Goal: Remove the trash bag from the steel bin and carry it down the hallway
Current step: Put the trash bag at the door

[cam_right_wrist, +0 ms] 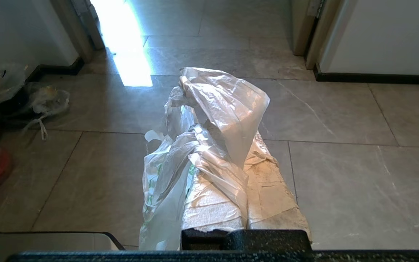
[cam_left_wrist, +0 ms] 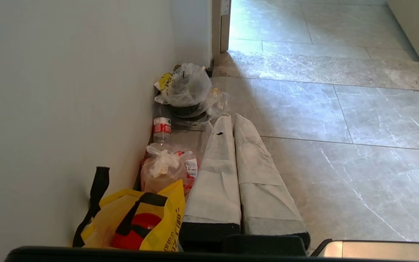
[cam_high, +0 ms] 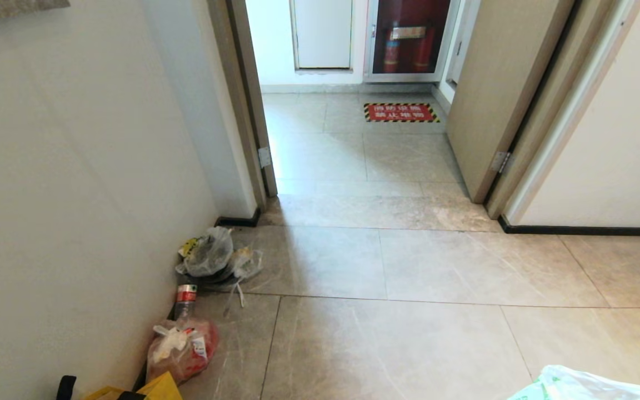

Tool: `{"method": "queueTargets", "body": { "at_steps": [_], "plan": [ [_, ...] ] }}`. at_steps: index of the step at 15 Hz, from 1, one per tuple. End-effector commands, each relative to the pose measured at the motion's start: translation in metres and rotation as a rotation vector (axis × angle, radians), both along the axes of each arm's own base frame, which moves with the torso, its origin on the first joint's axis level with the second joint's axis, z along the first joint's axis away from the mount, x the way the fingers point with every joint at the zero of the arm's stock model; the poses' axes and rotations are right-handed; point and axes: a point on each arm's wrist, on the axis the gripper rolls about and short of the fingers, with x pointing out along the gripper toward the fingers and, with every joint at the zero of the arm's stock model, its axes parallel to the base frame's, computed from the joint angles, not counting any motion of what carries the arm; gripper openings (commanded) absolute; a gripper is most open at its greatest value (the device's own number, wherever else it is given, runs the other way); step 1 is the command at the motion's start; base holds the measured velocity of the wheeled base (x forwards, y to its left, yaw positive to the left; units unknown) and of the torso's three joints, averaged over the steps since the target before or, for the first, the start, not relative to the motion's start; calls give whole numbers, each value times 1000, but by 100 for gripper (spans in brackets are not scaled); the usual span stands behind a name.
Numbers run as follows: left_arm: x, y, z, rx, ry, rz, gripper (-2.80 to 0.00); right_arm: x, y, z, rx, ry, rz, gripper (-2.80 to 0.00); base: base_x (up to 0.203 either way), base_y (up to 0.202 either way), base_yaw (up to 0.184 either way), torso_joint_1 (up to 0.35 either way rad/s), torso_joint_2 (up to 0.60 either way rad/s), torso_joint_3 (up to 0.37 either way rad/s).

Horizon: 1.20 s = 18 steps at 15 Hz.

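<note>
Litter lies in a row along the left wall of the hallway [cam_high: 409,311], on glossy marble-veined tiles: nearest the door frame, a clear knotted bag [cam_high: 209,253] sits on a dark round object, with a smaller crumpled bag [cam_high: 246,264] just beside it; next, a plastic bottle [cam_high: 185,300] with a red label lies on its side against the skirting; then a tied clear bag [cam_high: 184,347] with red and orange contents; and closest, a yellow tote [cam_left_wrist: 136,222] with black handles, open at the top, with a red object inside. Ahead, an open doorway leads to a red floor notice [cam_high: 401,113] with a striped border, lying before a glass-fronted cabinet [cam_high: 409,39] that holds red extinguishers. A beige door [cam_high: 498,94] stands open on the right. The middle of the floor toward the doorway carries no objects. The left gripper [cam_left_wrist: 233,122], wrapped in pale padding, hangs above the floor beside the litter row, fingers together and empty. The right gripper [cam_right_wrist: 227,153] has its padded fingers clamped on the trash bag [cam_right_wrist: 216,120], whose crinkled white plastic with green print bunches over the fingers and hangs down on one side; a corner of it shows at the lower right of the head view.
</note>
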Motion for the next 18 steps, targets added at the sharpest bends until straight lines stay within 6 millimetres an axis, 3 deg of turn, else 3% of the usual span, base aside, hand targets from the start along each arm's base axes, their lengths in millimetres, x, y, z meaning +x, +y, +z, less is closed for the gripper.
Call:
{"method": "queueTargets", "body": {
  "at_steps": [1, 18],
  "plan": [
    [0, 0, 0, 0, 1, 0, -280, 0, 0, 0, 0, 2, 1, -280, 0, 0, 0, 0, 0, 0],
    [0, 0, 0, 1, 2, 0, -280, 0, 0, 0, 2, 3, -1, -280, 0, 9, -165, 3, 2, 3]
  ]
}}
